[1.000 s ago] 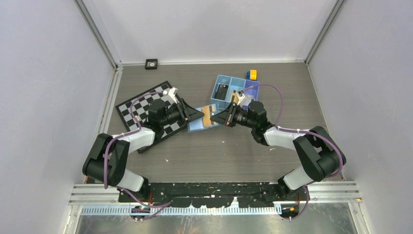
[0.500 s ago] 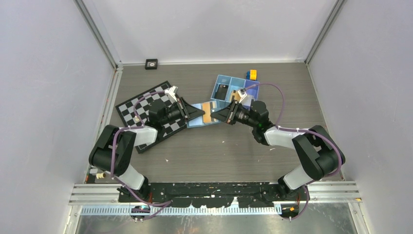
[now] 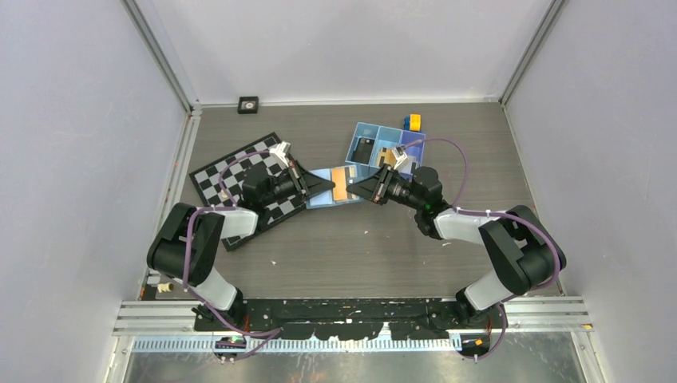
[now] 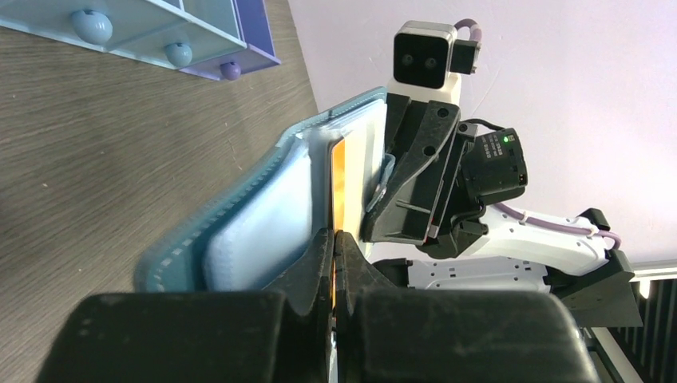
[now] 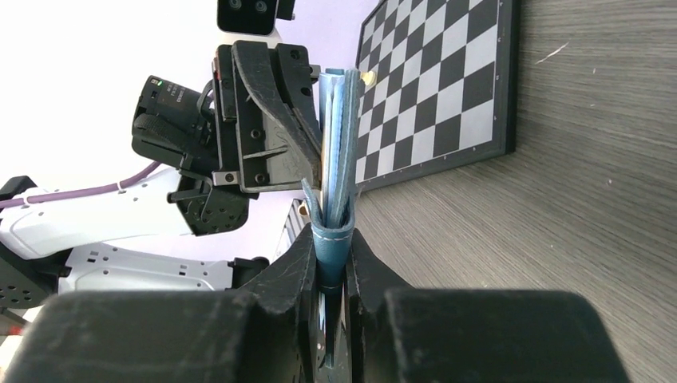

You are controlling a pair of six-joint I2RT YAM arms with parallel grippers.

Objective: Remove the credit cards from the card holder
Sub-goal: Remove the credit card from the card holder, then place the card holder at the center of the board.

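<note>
**Desk:** What are the two arms doing here?

**Photographer:** The left end effector is closed on the near edge of an orange-tan credit card standing out of the card holder. The right end effector is clamped on the holder's opposite, stitched edge. The light-blue holder sits between them over the middle of the counter, beside the chessboard and just in front of the blue tray. It is held clear of the counter.

**Desk:** How would it handle?

**Photographer:** The holder looks soft, padded and light, and it would likely bend under a pull, so the stitched edge is the sound place to grip. The card looks thin, stiff and smooth. A pinch on its bare end, drawn straight along the pocket, seems best, or it may slip.

**Desk:** And the containers?

**Photographer:** One orange card shows in the holder's pocket; any others are hidden. The tray's left compartment holds a black card. The middle one holds a tan piece, partly covered by the right arm. The third I cannot read.
</note>
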